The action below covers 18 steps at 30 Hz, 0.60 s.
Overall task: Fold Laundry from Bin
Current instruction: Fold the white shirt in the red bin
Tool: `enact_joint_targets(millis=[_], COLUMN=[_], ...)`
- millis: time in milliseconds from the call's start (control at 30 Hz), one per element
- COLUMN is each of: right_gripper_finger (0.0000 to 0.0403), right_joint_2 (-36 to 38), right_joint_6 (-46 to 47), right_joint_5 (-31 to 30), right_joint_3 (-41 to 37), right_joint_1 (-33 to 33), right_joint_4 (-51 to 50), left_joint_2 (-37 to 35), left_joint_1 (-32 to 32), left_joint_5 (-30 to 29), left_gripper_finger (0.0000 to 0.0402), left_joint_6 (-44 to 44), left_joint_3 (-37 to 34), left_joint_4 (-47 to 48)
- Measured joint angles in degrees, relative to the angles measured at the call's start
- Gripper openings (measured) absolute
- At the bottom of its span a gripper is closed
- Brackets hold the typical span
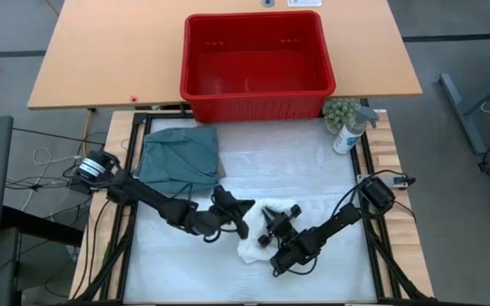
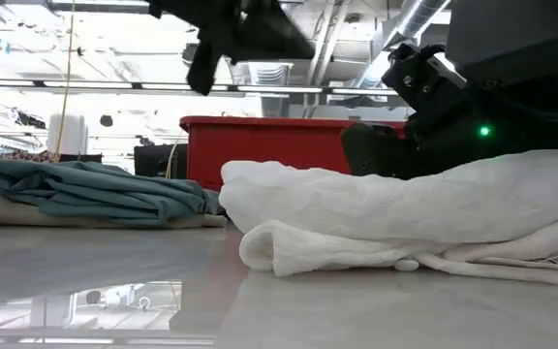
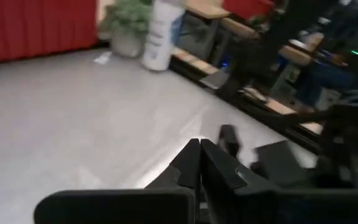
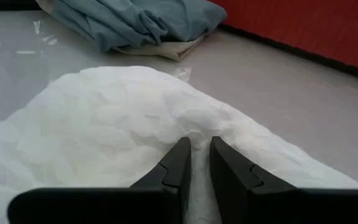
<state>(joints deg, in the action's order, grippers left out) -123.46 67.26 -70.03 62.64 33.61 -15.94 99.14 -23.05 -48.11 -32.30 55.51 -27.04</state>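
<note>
White garment (image 4: 135, 118) lies bunched at mid-table, near the folded teal garment (image 1: 177, 157); red bin (image 1: 258, 64) empty behind. Right gripper (image 4: 199, 163) pinches a white fold. Left gripper (image 3: 199, 163) closed, empty, raised. Lift slowly; confirm single layer.

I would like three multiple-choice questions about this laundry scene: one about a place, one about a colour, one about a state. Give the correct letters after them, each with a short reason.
1. Where is the white garment?
A. in the bin
B. on the table by the right gripper
C. on the floor

2. What colour is the bin?
A. red
B. blue
C. grey

3. How are the left gripper fingers?
A. wide open
B. holding the teal garment
C. shut on nothing

Answers:
1 B: it lies at the right gripper.
2 A: its walls are bright red.
3 C: the fingers meet in mid-air; the teal garment lies apart.
</note>
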Motion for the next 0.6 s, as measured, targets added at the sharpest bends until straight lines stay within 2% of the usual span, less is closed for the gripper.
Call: enact_joint_targets(millis=[67, 167, 233, 433, 600], right_gripper_finger=[0.0086, 0.0086, 0.0086, 0.0086, 0.0086], right_joint_2=[-0.03, -0.07, -0.07, -0.07, -0.09], right_joint_6=[-0.03, -0.05, -0.11, -0.22, -0.20], right_joint_5=[0.02, 0.02, -0.01, 0.02, 0.02], right_joint_3=[-0.03, -0.03, -0.03, -0.05, -0.08], right_joint_1=[0.00, 0.00, 0.00, 0.00, -0.02], right_joint_4=[0.04, 0.04, 0.04, 0.04, 0.00], left_joint_2=[2.40, 8.14, 11.82, 18.53, 21.91], left_joint_1=[0.87, 2.53, 3.07, 3.21, 3.18], left_joint_5=[0.38, 7.55, 9.95, 5.74, 5.25], left_gripper_finger=[0.0000, 0.0000, 0.0000, 0.0000, 0.0000], left_joint_6=[-3.73, -7.28, -7.42, -12.41, -14.01], left_joint_3=[-0.40, -0.50, -0.49, -0.48, -0.33], left_joint_4=[-0.19, -3.43, -7.26, -8.22, -8.82])
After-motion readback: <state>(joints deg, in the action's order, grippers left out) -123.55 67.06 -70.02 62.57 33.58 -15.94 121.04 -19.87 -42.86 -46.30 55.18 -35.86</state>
